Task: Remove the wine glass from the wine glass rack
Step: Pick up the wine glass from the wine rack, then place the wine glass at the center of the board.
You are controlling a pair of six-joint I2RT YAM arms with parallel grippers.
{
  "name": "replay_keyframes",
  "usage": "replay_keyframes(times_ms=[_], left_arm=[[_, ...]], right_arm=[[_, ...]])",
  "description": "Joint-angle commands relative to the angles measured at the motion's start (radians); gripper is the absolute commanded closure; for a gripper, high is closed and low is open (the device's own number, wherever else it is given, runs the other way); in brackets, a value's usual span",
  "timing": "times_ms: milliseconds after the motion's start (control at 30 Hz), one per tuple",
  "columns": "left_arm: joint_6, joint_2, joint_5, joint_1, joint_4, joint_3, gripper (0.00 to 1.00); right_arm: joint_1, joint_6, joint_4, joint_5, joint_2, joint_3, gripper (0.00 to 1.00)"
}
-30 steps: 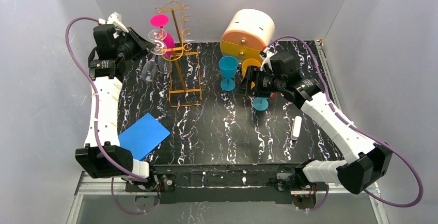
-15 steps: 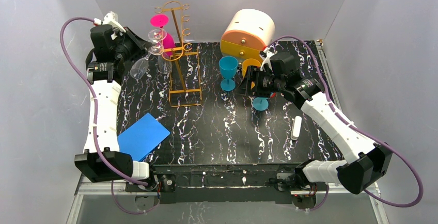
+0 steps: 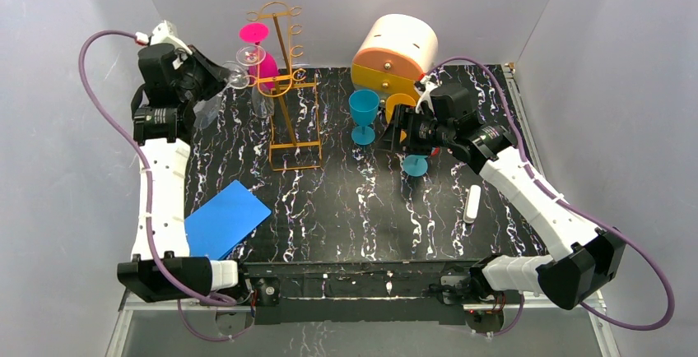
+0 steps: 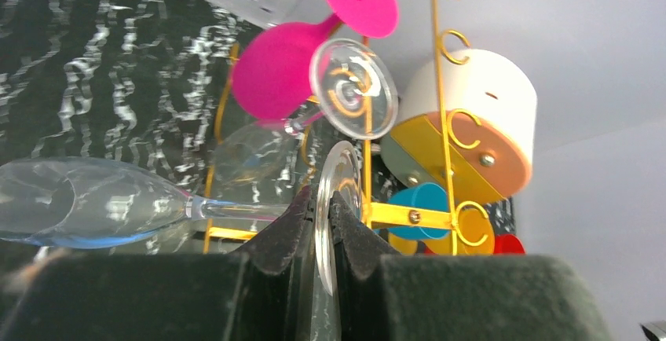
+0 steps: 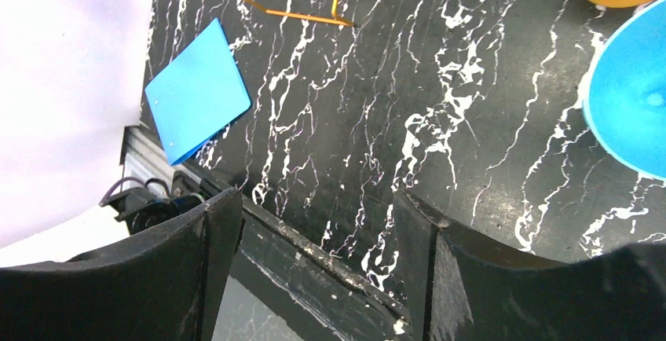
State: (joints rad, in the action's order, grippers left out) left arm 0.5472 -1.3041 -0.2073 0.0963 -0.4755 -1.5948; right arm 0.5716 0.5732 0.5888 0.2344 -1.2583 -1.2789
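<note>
Inspection finding: no legible text, label, brand, number or sign in any view. Surfaces checked include the flat blue rectangular card (image 3: 226, 219), the round cream-and-orange drawer box (image 3: 395, 44) and the black white-veined table (image 3: 354, 209); all are unmarked.

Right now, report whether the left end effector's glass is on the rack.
Off: the left end effector pinches the foot of the clear wine glass, its stem clear of the rack.

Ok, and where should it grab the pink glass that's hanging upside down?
Probably the thin stem just under its flat foot, coming from the left, away from the rack post. The pink glass hangs bowl-down, and its bowl looks too wide to pinch. A clear glass hangs close beside it, so go gently.
</note>
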Motion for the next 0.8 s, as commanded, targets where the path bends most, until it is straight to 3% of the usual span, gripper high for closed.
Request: replay_keyframes(times_ms=[0, 267, 567, 767], left_arm=[[-0.009, 0.126, 0.273, 0.003, -0.056, 0.033, 1.0], [0.06, 0.212, 0.456, -0.027, -0.133, 0.155, 1.0], [0.068, 0.304, 0.281, -0.082, -0.08, 0.334, 1.0], [0.072, 0.342, 0.18, -0.163, -0.069, 0.4, 1.0]], right_arm=[[0.0, 0.023, -0.008, -0.084, 0.054, -0.028, 0.22], [-0.001, 0.056, -0.164, -0.212, 0.195, 0.067, 0.2], [0.0, 0.065, -0.176, -0.325, 0.242, 0.097, 0.17], [0.0, 0.078, -0.235, -0.301, 0.273, 0.143, 0.1]])
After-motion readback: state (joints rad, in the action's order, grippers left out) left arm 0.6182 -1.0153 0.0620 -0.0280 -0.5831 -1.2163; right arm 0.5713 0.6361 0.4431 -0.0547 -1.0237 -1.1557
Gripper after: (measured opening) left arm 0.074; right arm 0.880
